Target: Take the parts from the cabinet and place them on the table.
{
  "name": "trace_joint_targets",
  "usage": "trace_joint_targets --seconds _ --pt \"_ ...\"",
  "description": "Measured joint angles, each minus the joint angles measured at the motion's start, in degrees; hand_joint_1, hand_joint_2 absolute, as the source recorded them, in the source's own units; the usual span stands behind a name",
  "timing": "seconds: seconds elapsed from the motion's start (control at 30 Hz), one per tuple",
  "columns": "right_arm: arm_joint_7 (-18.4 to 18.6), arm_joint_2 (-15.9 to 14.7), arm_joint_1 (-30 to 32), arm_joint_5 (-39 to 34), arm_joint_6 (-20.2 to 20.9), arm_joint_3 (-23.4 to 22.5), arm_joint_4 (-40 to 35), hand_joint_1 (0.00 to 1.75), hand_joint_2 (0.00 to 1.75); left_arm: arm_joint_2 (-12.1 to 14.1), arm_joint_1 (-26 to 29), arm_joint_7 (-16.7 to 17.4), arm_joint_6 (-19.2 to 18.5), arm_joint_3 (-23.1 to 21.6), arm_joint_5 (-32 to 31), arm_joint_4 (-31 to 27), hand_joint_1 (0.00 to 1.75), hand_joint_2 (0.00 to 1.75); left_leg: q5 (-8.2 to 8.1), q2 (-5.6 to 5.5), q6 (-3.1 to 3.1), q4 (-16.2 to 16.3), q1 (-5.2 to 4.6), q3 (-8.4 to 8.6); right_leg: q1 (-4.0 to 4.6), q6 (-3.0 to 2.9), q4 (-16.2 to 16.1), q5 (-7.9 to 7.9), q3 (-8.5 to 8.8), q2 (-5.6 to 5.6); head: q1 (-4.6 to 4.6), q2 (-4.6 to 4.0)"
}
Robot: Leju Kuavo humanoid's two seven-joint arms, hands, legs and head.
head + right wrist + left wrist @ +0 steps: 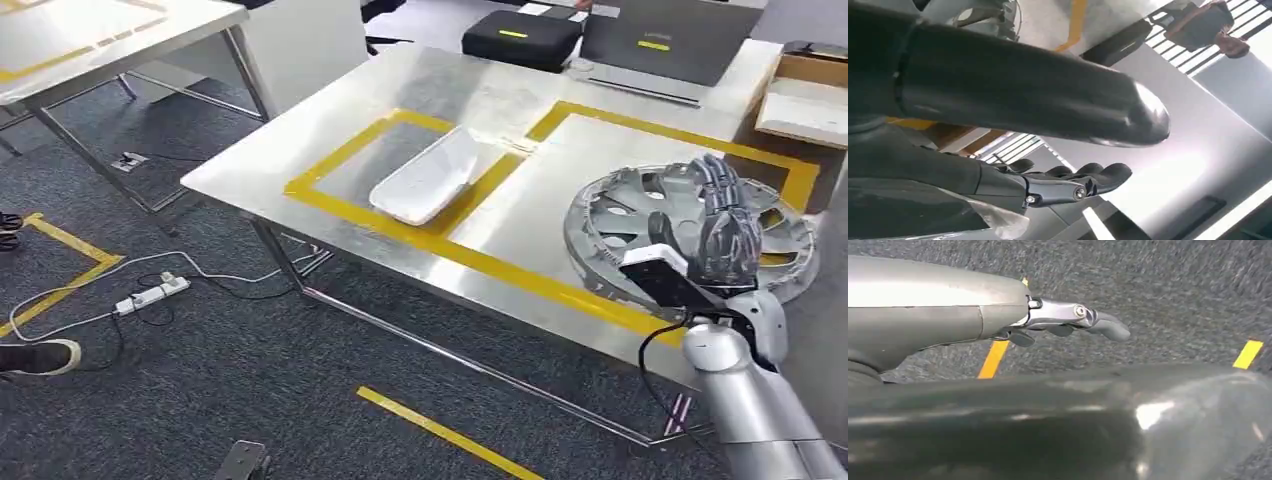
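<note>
At the near right table (520,95) edge, the right hand (722,225) is raised against the silver hubcap (625,215), whose far side is partly hidden behind it; the fingers do not grip the rim. From the right wrist, straight fingers (1088,177) are seen against a ceiling. From the left wrist, the left hand (1073,322) is seen extended over carpet, holding nothing. Farther left on the table, a white part (428,177) lies inside yellow tape (470,255).

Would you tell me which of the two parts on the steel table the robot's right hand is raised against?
The round silver wheel cover; the right hand is open at its rim. The white oblong plastic part lies apart, untouched, inside a yellow-taped rectangle.
</note>
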Motion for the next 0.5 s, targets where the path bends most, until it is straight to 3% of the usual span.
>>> trace_joint_targets --seconds 0.03,0.07,0.13,0.17,0.3,0.33,0.37,0.43,0.47,0.5 --pt "-0.05 0.09 0.28 -0.13 0.00 -0.11 -0.22 0.00 0.00 0.00 0.01 -0.02 0.04 0.02 -0.13 0.00 0.00 0.00 0.83 0.00 0.07 -1.07 0.01 1.12 0.05 0.08 0.00 0.31 -0.34 0.00 0.00 0.00" --pt "-0.15 0.11 0.45 -0.31 -0.02 -0.26 -0.39 0.00 0.00 0.00 -0.01 -0.11 0.13 0.07 -0.13 0.00 0.00 0.00 2.43 0.00 0.22 -4.24 0.01 3.23 0.06 0.24 0.01 0.62 -0.65 0.03 0.00 0.00" --pt "-0.54 0.13 0.79 -0.72 -0.20 -0.55 -0.98 0.00 0.00 0.02 -0.09 -0.28 0.26 0.33 -0.13 0.00 0.00 0.00 6.09 0.00 0.78 -14.83 0.00 9.87 0.06 0.69 0.02 1.20 -0.96 0.07 0.00 0.00" --pt "-0.77 0.18 0.97 -0.96 -0.31 -0.79 -1.25 0.00 0.00 0.02 -0.25 -0.28 0.26 0.42 -0.15 0.00 0.00 0.00 5.43 0.00 0.96 -18.22 -0.19 11.40 0.34 1.06 0.21 1.44 -1.13 0.07 -0.02 0.00" --pt "-1.44 0.26 1.50 -1.53 -0.63 -1.25 -1.88 0.00 0.00 -0.06 -0.02 -0.33 0.26 0.54 -0.33 0.00 0.00 0.00 6.72 0.08 2.08 -18.55 -0.80 11.03 -0.08 2.54 -0.37 2.70 -1.30 0.17 0.05 0.00" --pt "-1.64 0.26 1.79 -1.79 -0.66 -1.46 -2.01 0.00 0.00 -0.15 -0.06 -0.35 0.26 0.59 -0.37 0.00 0.00 0.00 7.43 0.58 2.52 -18.98 -0.32 10.94 -0.29 2.70 0.18 2.21 -2.05 0.26 0.07 0.00" --pt "-1.71 0.26 2.01 -2.01 -0.66 -1.71 -2.21 0.00 0.00 -0.07 -0.09 -0.35 0.26 0.68 -0.39 0.00 0.00 0.00 7.67 0.72 2.88 -18.99 -0.38 10.69 -0.26 2.87 1.88 0.33 -2.95 0.17 0.29 0.00" --pt "-1.77 0.26 2.12 -2.14 -0.70 -1.99 -2.23 0.00 0.00 -0.13 -0.02 -0.35 0.31 0.85 -0.42 0.00 0.00 0.00 7.94 1.43 3.25 -18.98 -0.48 10.13 -0.26 3.22 10.53 -4.58 -6.34 0.21 0.51 0.00" --pt "-1.77 0.26 2.39 -2.14 -0.70 -2.06 -2.23 0.00 0.00 -0.20 0.01 -0.35 0.31 0.85 -0.46 0.00 0.00 0.00 8.03 1.80 3.29 -18.95 -0.55 9.87 -0.25 3.37 15.07 -6.42 -8.11 0.21 0.55 0.00" --pt "-1.77 0.26 2.68 -2.14 -0.70 -2.12 -2.23 0.00 0.00 -0.24 0.03 -0.35 0.31 0.87 -0.46 0.00 0.00 0.00 8.10 2.20 3.25 -18.93 -0.58 9.74 -0.25 3.46 17.53 -7.09 -8.92 0.18 0.55 0.00"
